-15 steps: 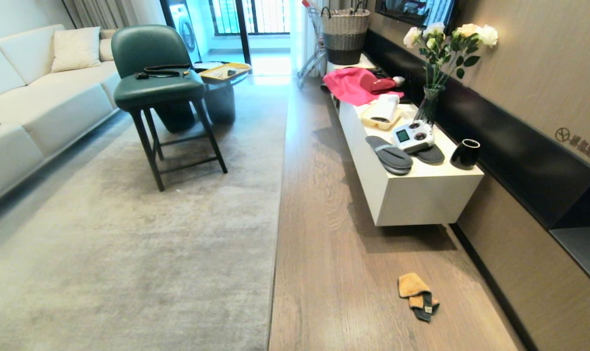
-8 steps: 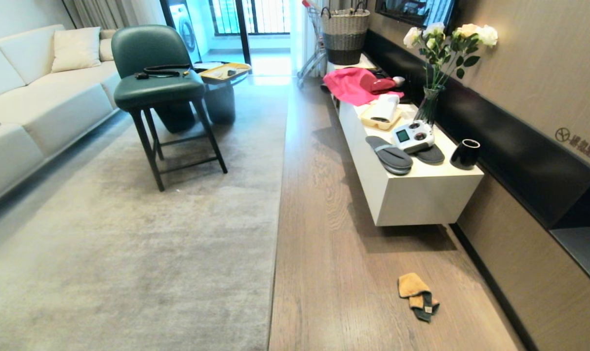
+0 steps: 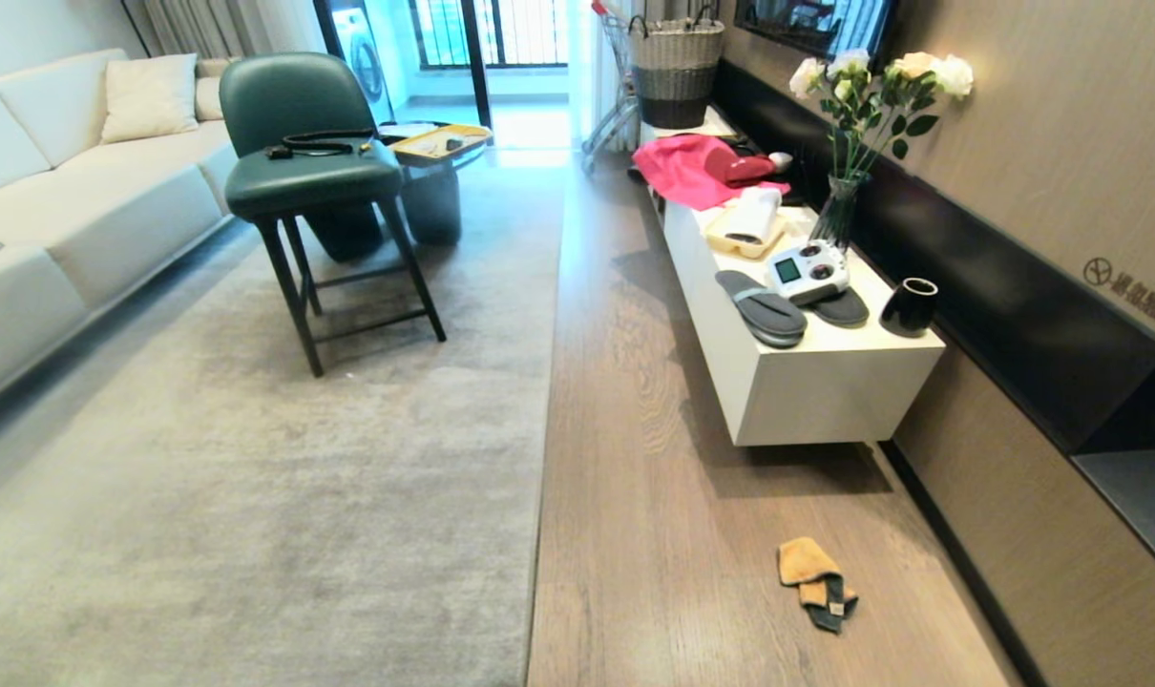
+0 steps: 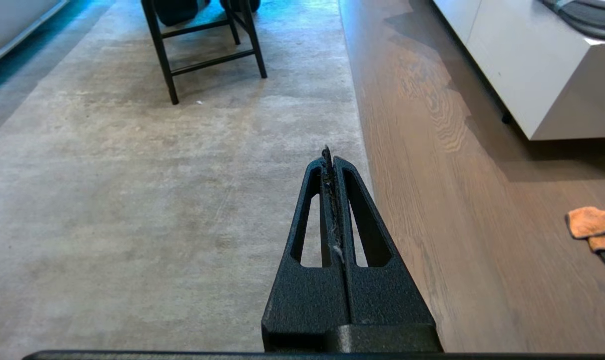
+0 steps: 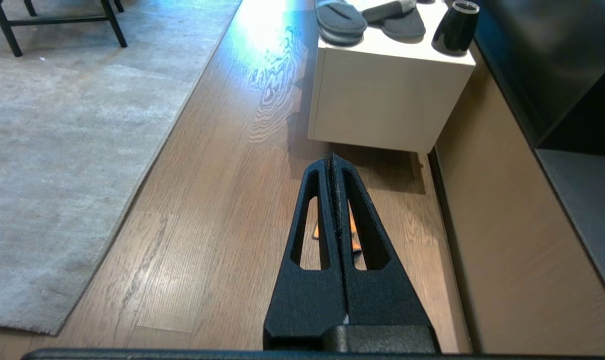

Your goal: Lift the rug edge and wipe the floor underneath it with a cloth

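The rug edge (image 3: 542, 458) runs straight up the middle of the head view, lying flat on the wood-grain floor (image 3: 654, 496). An orange-yellow cloth (image 3: 811, 577) with a dark grey strap lies crumpled on the floor near the right wall. Neither gripper shows in the head view. My left gripper (image 4: 327, 152) is shut and empty, hanging above the rug beside its edge (image 4: 358, 125), with the cloth (image 4: 590, 227) far off to one side. My right gripper (image 5: 331, 157) is shut and empty above the floor; the cloth (image 5: 353, 230) peeks out behind its fingers. The rug's square corner (image 5: 52, 330) lies flat.
A white low cabinet (image 3: 826, 401) along the right wall carries slippers, a black cup, a vase and pink fabric. A green chair (image 3: 310, 172) stands on the rug, with a sofa (image 3: 52, 219) at the left. The dark wall base (image 3: 959, 563) borders the floor strip.
The whole head view has shifted slightly downward in the picture, so the camera has moved. The cloth, the rug and both grippers have stayed put.
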